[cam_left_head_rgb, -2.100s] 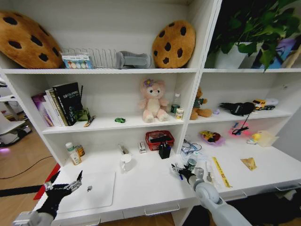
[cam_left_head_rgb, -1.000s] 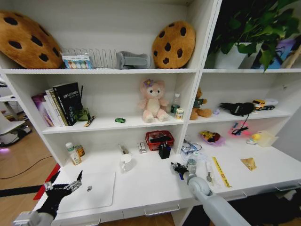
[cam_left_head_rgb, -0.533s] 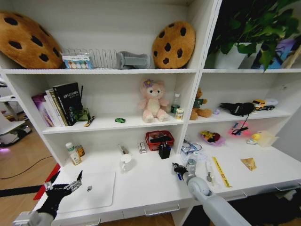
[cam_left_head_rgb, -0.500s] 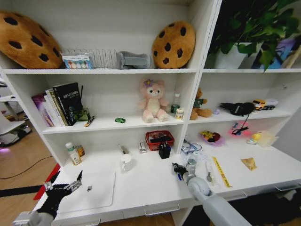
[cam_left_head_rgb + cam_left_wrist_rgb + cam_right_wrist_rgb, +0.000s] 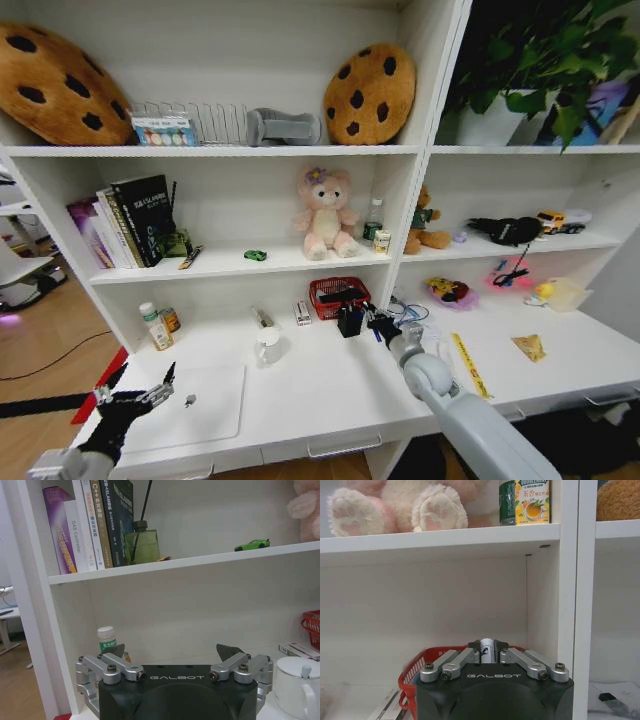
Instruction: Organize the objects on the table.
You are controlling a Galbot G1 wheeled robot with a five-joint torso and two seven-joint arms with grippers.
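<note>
My right gripper (image 5: 378, 325) sits over the back of the long white desk top (image 5: 330, 390), just beside the small black pen holder (image 5: 349, 320) and in front of the red mesh basket (image 5: 338, 293). Its fingers (image 5: 494, 647) are pinched on a slim blue pen (image 5: 376, 333) whose silver end (image 5: 486, 650) shows between them. My left gripper (image 5: 134, 395) hangs spread wide at the desk's left front corner, beside the closed silver laptop (image 5: 195, 404).
</note>
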